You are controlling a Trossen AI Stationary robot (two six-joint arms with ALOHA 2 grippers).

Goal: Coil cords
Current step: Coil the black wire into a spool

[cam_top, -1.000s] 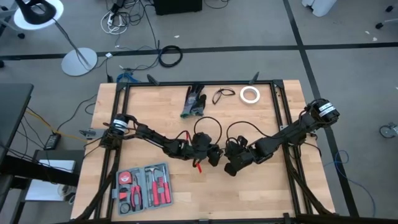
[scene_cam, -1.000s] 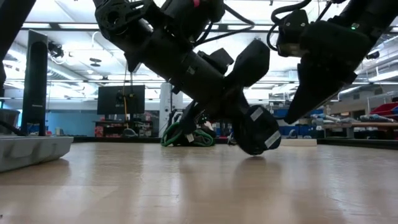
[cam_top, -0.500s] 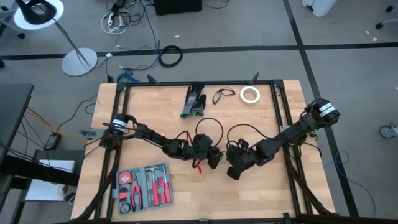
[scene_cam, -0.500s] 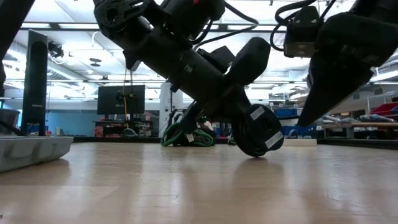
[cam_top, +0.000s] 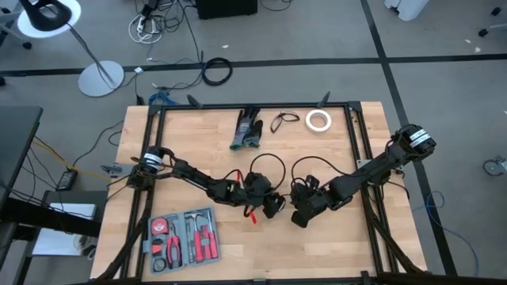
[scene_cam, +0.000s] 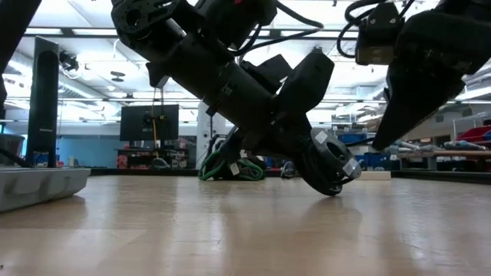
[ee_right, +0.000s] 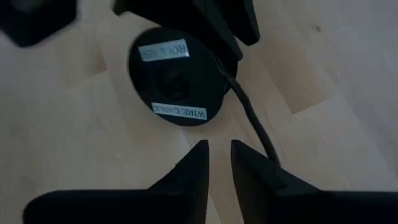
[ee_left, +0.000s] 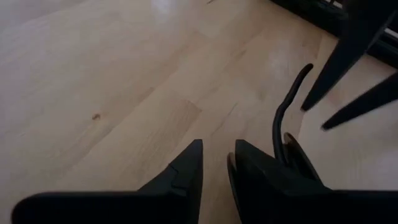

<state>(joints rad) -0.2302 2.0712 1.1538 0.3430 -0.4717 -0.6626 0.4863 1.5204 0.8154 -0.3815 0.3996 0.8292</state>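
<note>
The compact round cord bundle [ee_right: 177, 81], with two white labels on its face, stands tilted on its lower rim [scene_cam: 330, 191] mid-table. Its loose tail [ee_right: 249, 112] runs toward my right gripper. My left gripper [ee_left: 216, 165] is open with mostly bare wood showing between its fingers, and the bundle [ee_left: 300, 155] is just beside one finger. My right gripper [ee_right: 219, 155] hovers a little to the bundle's right, slightly open, with nothing between its fingertips. A pair of eyeglasses [cam_top: 285, 120] lies flat at the far edge. My left gripper comes slanting down from the table's left. The bundle's back seems to lean against the inner side of one finger [ee_left: 267, 177], with its lower rim on the table. My right gripper points steeply down; the tail [ee_right: 268, 155] passes one finger, and I cannot tell whether they touch.
A white tape roll [cam_top: 318, 120] and a pair of gloves [cam_top: 247, 128] lie along the far edge. An open tool case [cam_top: 184, 237] sits at the near left. Bare wood [cam_top: 261, 253] lies near the front edge. The black frame rails [cam_top: 360, 142] border the table.
The round bundle has tipped further over, its labelled face turning more upward, and has shifted slightly toward the right gripper while its lower rim stays on the table. My left gripper has rolled a little. Neither arm has travelled noticeably.
</note>
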